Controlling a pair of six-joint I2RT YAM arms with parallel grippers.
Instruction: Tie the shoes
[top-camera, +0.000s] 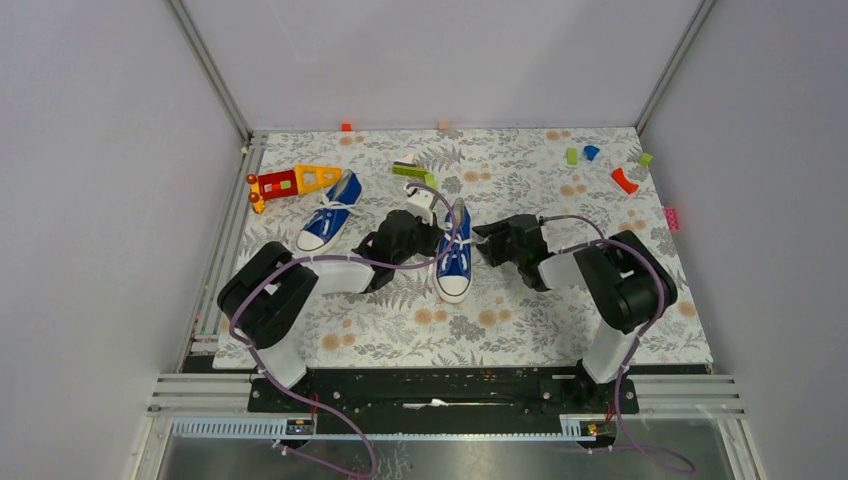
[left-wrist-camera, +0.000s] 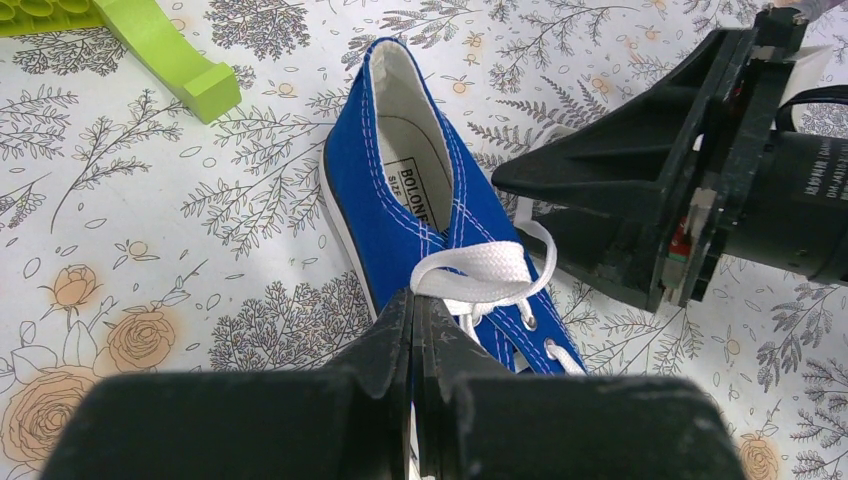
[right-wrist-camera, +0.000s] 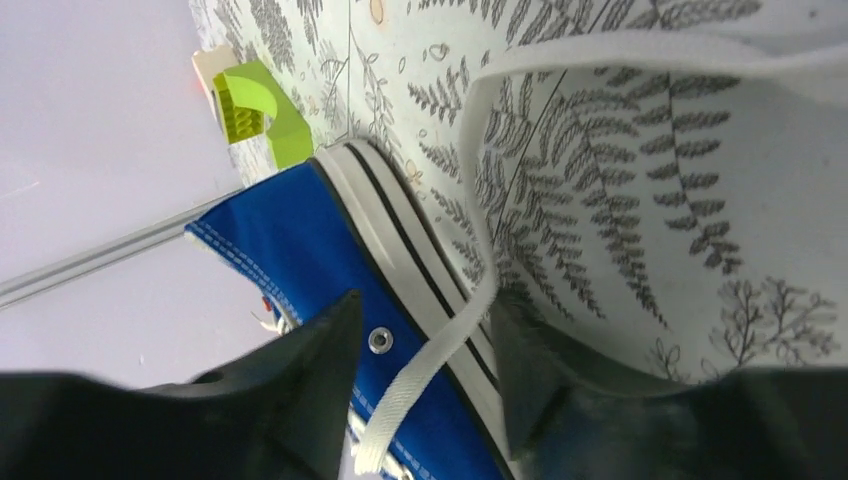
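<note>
Here the left gripper (left-wrist-camera: 413, 308) is pressed closed at the lace loop (left-wrist-camera: 480, 266) of one blue shoe (left-wrist-camera: 385, 225); the right gripper (right-wrist-camera: 425, 300) gapes around a loose lace strand (right-wrist-camera: 440, 342). Floral mat (top-camera: 500, 330), grey walls (top-camera: 100, 150).

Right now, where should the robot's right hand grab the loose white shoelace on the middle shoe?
Grab the loose lace on the straight stretch lying against the white sole of the shoe, coming in from the right arm's side. That stretch runs between the open fingers of the right gripper and is clear of the eyelets, so closing there would probably pinch it flat.
</note>
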